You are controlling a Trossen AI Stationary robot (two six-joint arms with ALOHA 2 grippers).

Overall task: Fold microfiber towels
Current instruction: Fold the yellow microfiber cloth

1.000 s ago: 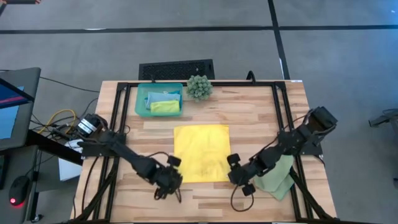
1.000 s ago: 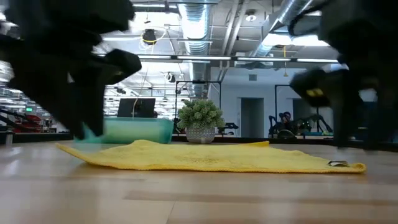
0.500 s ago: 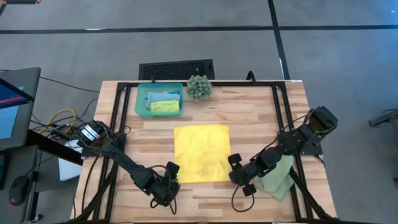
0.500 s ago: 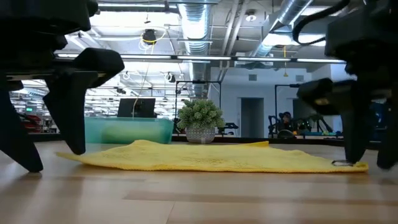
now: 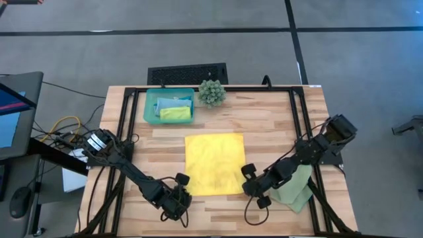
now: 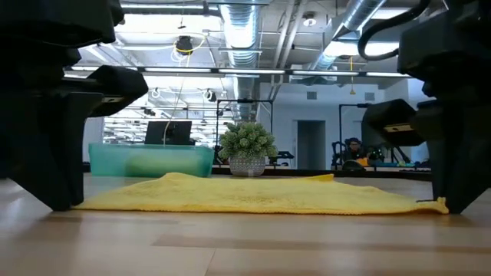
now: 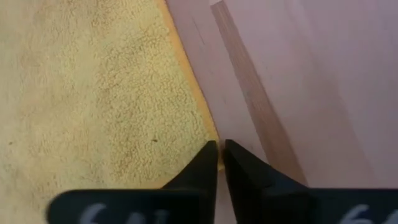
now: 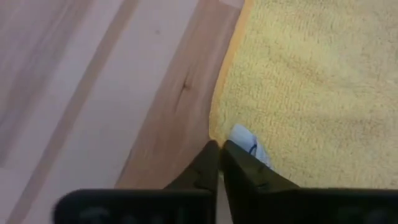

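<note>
My left end effector and right end effector each pinch a near corner of the flat, soft yellow square towel.

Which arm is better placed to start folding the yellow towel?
Neither clearly: left gripper sits at one near corner of the yellow towel, right gripper at the other, jaws shut on the edge. Both look equally ready to lift.
</note>
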